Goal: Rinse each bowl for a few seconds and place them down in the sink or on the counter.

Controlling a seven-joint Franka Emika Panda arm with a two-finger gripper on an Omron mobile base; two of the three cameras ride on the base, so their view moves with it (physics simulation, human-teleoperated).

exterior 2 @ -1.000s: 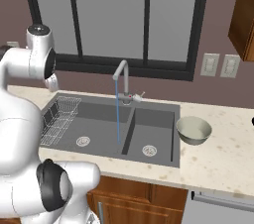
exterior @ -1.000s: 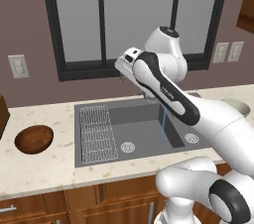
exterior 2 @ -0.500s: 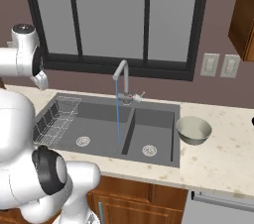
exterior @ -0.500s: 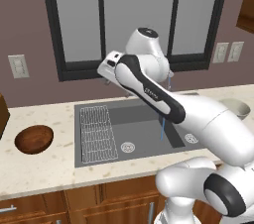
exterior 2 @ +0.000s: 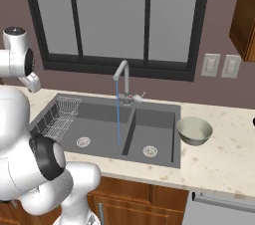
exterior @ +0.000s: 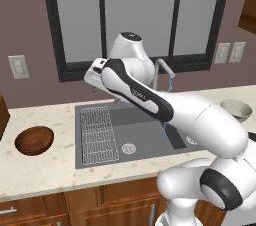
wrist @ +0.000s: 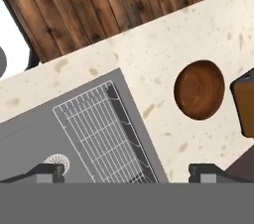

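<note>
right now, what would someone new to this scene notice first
Probably the thin stream of water running from the curved faucet into the dark double sink. Next, the two bowls on the counter on opposite sides of the sink: the reddish-brown bowl beyond the wire rack, the pale grey-green bowl at the other end. The gripper hangs open, high above the rack and the brown bowl.

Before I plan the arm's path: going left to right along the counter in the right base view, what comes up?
Wire grid rack → left drain → faucet with running water → right drain → pale grey-green bowl on the counter.
</note>
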